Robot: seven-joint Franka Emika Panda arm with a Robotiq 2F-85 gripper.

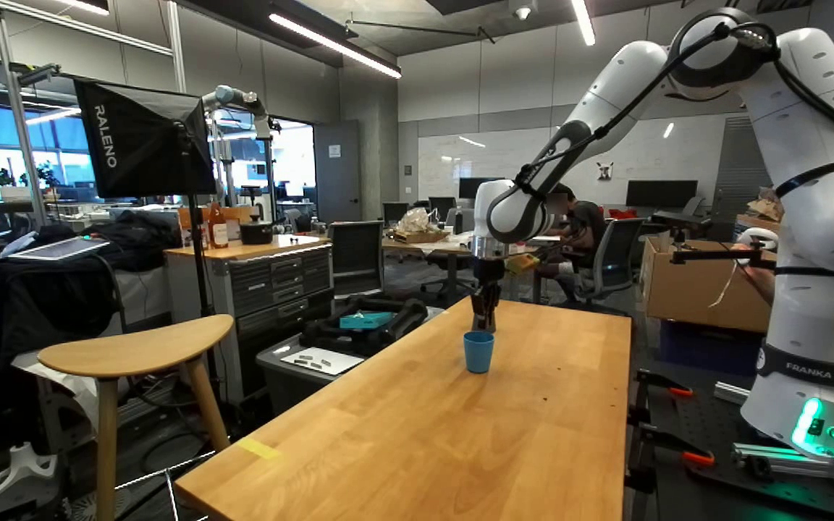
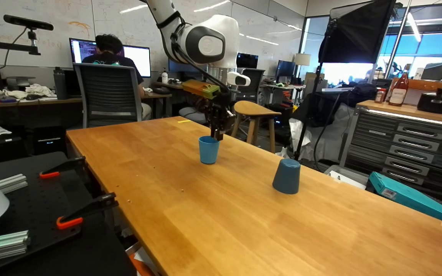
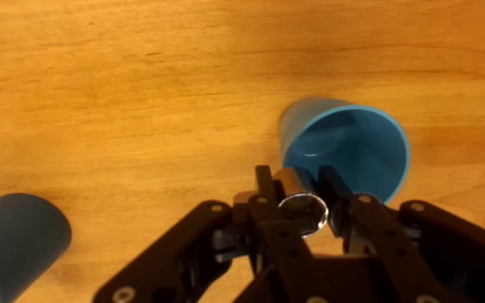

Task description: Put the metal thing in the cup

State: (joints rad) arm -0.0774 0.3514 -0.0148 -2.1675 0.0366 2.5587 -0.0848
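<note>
A small blue cup stands upright on the light-wood table; it also shows in an exterior view and in the wrist view, its mouth open upward. No object shows in the visible part of its inside. My gripper is shut on a shiny metal cylinder, the metal thing, with a finger on each side of it. The gripper points down right at the cup's rim in both exterior views. In the wrist view the metal thing overlaps the cup's near-left rim. Whether they touch cannot be told.
A dark blue-grey cup stands upside down on the table; it also shows at the wrist view's lower left. The long wooden table has clamps beside its robot-side edge. A stool and a softbox stand are beyond it.
</note>
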